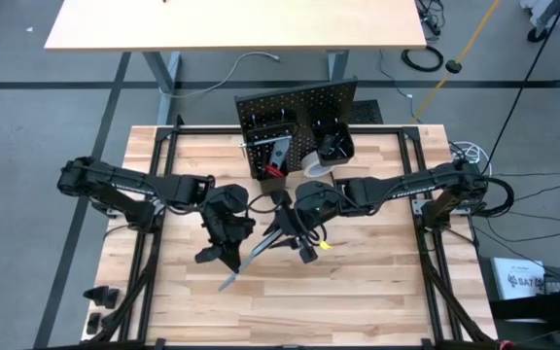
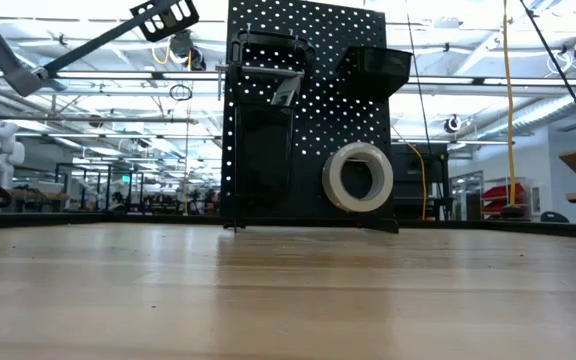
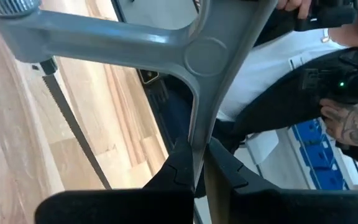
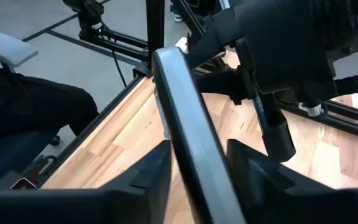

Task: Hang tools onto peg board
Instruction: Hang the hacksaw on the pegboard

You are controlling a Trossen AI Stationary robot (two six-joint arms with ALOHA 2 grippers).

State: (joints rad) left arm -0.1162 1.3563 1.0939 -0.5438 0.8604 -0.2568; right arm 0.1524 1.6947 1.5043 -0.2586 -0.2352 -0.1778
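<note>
Left gripper (image 1: pixel 229 255) pinches the grey hacksaw (image 1: pixel 251 255) above the table (image 1: pixel 377 282); right gripper (image 1: pixel 295 241) fingers straddle its bar, grip unclear.

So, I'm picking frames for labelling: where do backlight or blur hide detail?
Low view: bright windows silhouette the peg board; only the tape roll reads clearly. Left wrist view: the grey hacksaw is close and soft. Right wrist view: the bar is blurred.

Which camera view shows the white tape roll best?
The low view: the tape roll faces the camera, hanging on the peg board. The high view shows only its top edge beside a bin. Neither wrist view shows it.
</note>
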